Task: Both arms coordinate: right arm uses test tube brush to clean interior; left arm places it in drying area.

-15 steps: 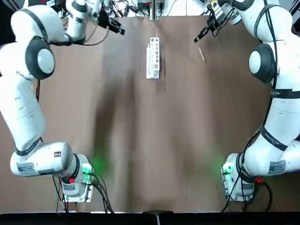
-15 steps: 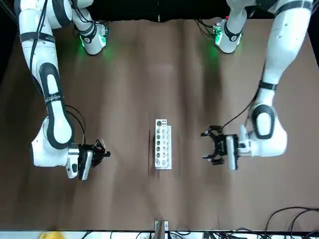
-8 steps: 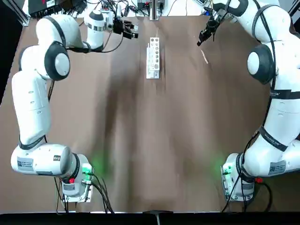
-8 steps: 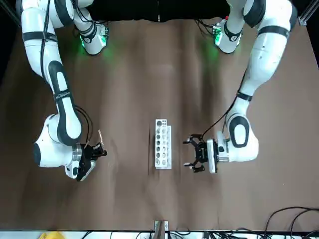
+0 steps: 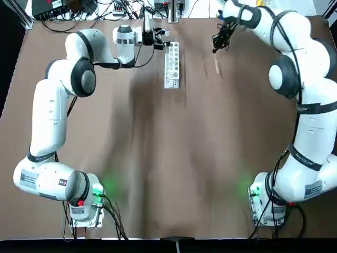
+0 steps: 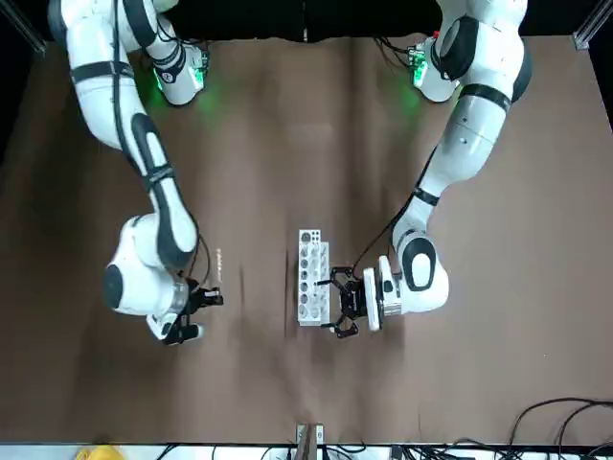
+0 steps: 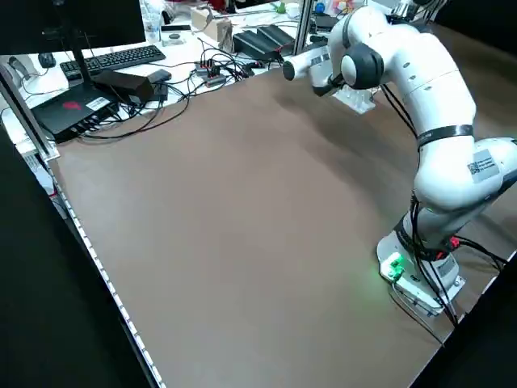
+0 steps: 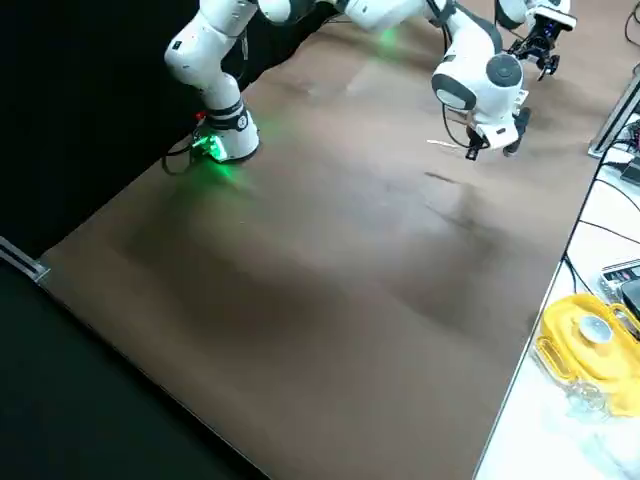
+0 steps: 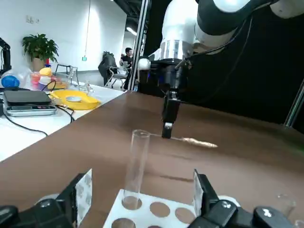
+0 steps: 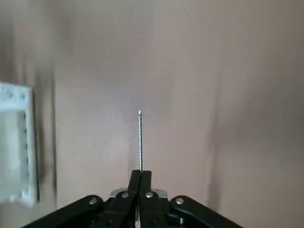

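The drying area, a white rack (image 5: 172, 66) (image 6: 312, 278), lies at the table's far middle. A clear test tube (image 9: 137, 164) stands upright in one of its end holes. My left gripper (image 5: 162, 40) (image 6: 335, 303) (image 9: 141, 183) is open at that end, its pads (image 9: 84, 190) on either side, apart from the tube. To the rack's right, my right gripper (image 5: 215, 46) (image 10: 141, 175) is shut on one end of the test tube brush (image 5: 217, 66) (image 10: 140, 137). The brush (image 9: 197, 141) sticks out level, low over the cloth.
Cables and equipment line the table's far edge (image 5: 105, 8). A yellow object (image 8: 585, 340) sits off the table beyond the right arm. The green-lit bases (image 5: 97, 192) (image 5: 256, 191) stand at the near corners. A seated person (image 9: 127, 54) is far off in the room.
My left gripper has swung right across the far edge, up to the rack's end. My right gripper has shifted left toward the rack, carrying the brush with it.
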Robot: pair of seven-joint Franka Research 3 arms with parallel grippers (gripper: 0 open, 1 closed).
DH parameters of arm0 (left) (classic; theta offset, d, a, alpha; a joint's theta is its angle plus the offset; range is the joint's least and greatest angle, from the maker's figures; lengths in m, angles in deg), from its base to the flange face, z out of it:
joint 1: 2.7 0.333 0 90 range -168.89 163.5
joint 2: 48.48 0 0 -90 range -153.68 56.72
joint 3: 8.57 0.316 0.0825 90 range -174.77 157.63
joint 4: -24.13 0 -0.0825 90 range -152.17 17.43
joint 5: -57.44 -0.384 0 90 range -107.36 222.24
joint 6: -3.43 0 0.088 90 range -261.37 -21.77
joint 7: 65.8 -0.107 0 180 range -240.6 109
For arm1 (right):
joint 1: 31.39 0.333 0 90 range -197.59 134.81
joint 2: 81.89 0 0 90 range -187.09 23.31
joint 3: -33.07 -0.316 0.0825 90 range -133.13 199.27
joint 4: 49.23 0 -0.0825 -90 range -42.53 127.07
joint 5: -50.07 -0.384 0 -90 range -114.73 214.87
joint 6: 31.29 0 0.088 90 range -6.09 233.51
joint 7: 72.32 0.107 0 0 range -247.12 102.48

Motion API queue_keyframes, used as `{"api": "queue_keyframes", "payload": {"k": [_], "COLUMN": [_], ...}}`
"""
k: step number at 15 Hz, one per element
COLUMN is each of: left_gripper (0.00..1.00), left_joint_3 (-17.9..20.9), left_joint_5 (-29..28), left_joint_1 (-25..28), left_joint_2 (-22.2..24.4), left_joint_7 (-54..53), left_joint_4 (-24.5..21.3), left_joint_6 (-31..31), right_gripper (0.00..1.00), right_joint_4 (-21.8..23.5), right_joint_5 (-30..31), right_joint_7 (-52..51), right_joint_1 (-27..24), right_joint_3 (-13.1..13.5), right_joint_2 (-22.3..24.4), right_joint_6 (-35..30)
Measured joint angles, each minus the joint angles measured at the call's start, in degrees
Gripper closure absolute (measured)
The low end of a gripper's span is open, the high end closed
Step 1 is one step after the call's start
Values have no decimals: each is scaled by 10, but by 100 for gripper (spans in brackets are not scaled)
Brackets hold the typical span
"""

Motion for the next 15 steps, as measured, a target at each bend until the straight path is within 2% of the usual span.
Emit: {"api": "queue_keyframes", "payload": {"k": [6,11,13,14,15], "left_gripper": [2,3,5,8,17], "left_joint_3": [0,0,0,0,1], "left_joint_5": [56,64,64,65,65], "left_joint_1": [-21,-36,-42,-45,-46], "left_joint_2": [-32,-51,-62,-69,-71], "left_joint_7": [-50,-69,-71,-72,-73], "left_joint_4": [32,45,56,62,65], "left_joint_6": [1,0,0,0,-1], "right_gripper": [98,97,84,66,56], "right_joint_4": [2,1,1,-2,-3], "right_joint_5": [1,0,0,0,0], "right_joint_7": [65,81,81,81,81], "right_joint_1": [29,31,31,30,29], "right_joint_3": [0,1,3,4,5], "right_joint_2": [-42,-50,-50,-50,-49], "right_joint_6": [23,27,28,28,28]}}
